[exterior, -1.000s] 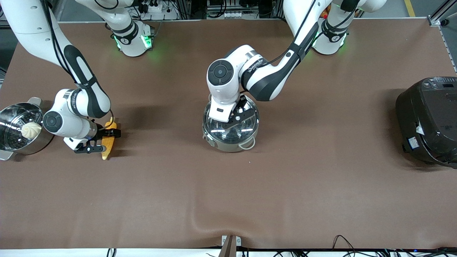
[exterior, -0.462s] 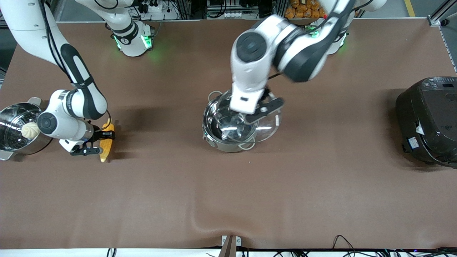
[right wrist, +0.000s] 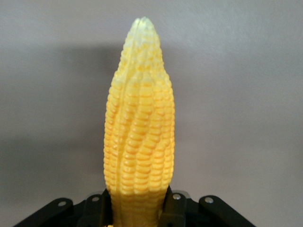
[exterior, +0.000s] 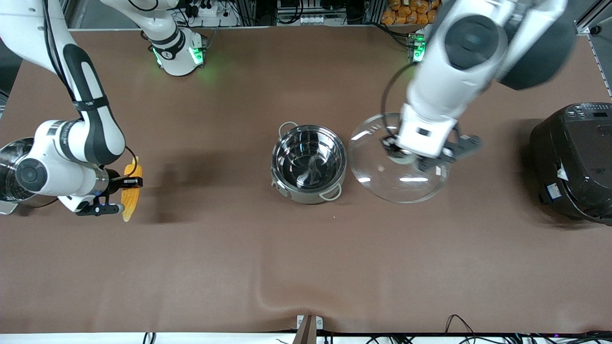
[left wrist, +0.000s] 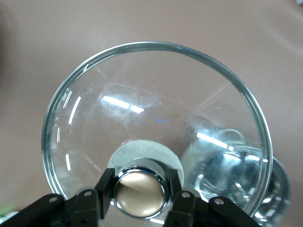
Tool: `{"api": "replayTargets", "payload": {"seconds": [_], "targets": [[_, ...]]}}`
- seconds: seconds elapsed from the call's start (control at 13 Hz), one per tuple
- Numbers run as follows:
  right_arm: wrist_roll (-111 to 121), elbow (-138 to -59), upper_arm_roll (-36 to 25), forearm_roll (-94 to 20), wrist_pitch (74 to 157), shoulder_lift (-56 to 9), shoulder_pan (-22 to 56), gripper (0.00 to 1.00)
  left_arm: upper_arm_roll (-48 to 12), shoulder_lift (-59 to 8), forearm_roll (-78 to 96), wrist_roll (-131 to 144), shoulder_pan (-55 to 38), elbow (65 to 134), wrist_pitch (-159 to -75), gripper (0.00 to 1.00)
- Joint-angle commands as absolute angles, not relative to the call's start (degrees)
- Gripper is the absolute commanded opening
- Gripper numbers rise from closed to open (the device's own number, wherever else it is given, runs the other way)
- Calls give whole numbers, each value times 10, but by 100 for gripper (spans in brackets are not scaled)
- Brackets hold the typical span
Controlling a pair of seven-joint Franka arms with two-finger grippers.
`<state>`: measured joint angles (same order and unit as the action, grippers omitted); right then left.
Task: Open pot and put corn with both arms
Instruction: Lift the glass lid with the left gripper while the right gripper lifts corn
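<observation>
1. Left pincer [exterior: 425, 155] is clamped tight on the copper knob [left wrist: 139, 193] of the glass lid [exterior: 397, 184], hanging in the air over the counter [exterior: 306, 258] between the pot [exterior: 308, 162] and the black rice cooker [exterior: 573, 162].
2. The left arm reaches in from its base, its wrist pointing down; the lid hangs below the wrist, dome up and slightly tilted.
3. The pot sits uncovered mid-counter, its mirror-bright inside showing, just beside the raised lid and toward the right arm's end from it.
4. Right pincer [exterior: 122, 193] is closed on the corn [exterior: 130, 191], gripping it near one end, the cob's tip pointing away from the fingers [right wrist: 173, 208] in the right wrist view.
5. The right arm bends low at its end of the counter, its wrist pointing nearly straight down, next to the steel steamer pot [exterior: 7, 174].
6. The corn is well apart from the pot.
</observation>
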<state>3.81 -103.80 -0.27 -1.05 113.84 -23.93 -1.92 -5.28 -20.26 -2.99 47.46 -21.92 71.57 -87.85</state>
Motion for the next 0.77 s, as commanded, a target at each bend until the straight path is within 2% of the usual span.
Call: {"api": "replayTargets", "payload": {"seconds": [0.0,0.15,0.38,0.54,0.69], "targets": [[-77,-986,-3,-11,1079,-227,44,2,-63,-163,-38,382,-160,771,-886,0],[-130,-951,-3,-12,1050,-224,87,3,-64,-136,-38,309,-122,826,-929,0],[-224,-897,-1,-20,1006,-225,164,5,-64,-85,-37,231,-78,948,-1024,0],[-274,-875,-2,-70,1006,-227,205,5,-63,-80,-38,222,-62,992,-1055,0],[-316,-867,-3,-73,1008,-230,253,6,-61,-82,-40,221,-59,1054,-1120,0]]}}
